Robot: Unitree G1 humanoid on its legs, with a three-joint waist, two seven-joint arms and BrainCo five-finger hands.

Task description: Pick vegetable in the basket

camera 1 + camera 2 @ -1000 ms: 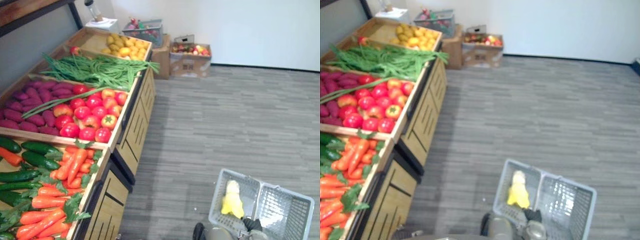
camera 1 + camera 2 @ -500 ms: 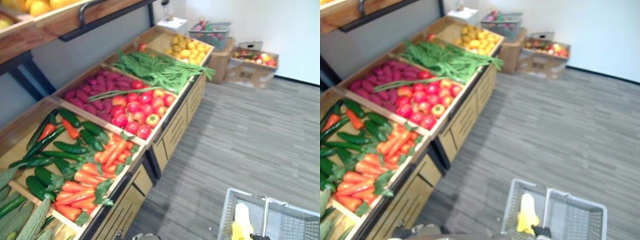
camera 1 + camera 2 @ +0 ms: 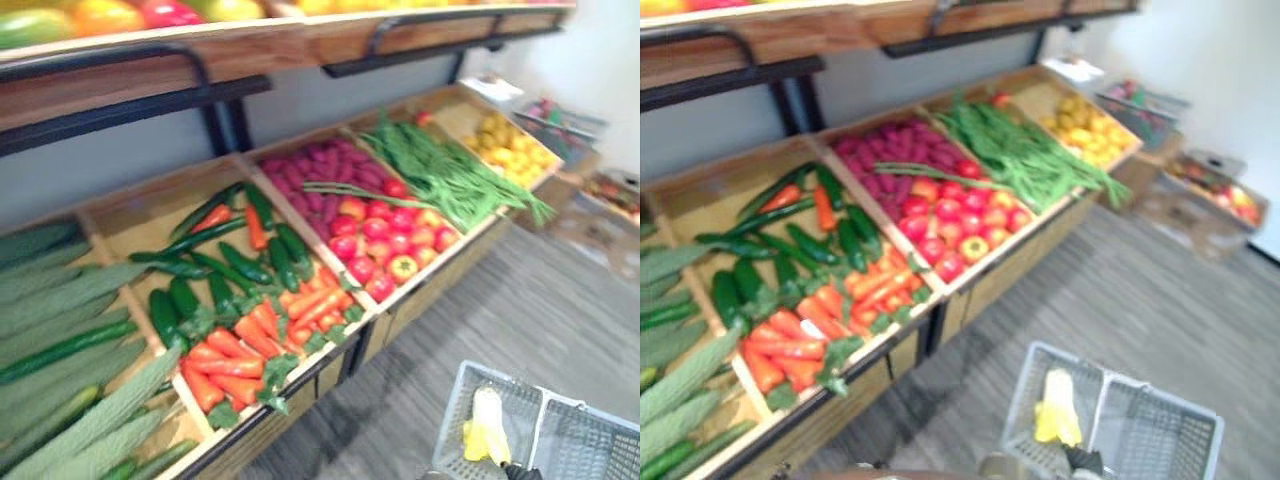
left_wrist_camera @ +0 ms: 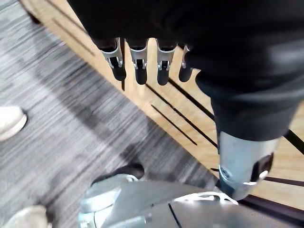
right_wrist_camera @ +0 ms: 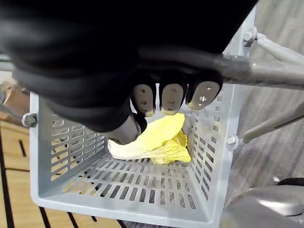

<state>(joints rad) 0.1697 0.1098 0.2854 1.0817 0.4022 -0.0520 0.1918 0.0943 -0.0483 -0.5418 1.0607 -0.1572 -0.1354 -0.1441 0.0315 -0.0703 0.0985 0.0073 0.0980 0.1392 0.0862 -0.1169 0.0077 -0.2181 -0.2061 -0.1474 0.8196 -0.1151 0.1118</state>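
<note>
Over on the left, cucumbers (image 3: 180,300) and carrots (image 3: 240,350), then tomatoes (image 3: 385,235), then green beans (image 3: 440,175) along the wooden stand (image 4: 166,109). Left hand (image 4: 140,64) down by the stand's front, fingers hanging straight, nothing held. Lower right, grey basket (image 5: 66,156) with the yellow vegetable (image 5: 152,140) lying inside, right hand (image 5: 171,97) curled tight round its handle (image 5: 266,71).

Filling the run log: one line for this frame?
right hand shut on handle | basket: yellow vegetable inside | left hand open beside stand
</note>
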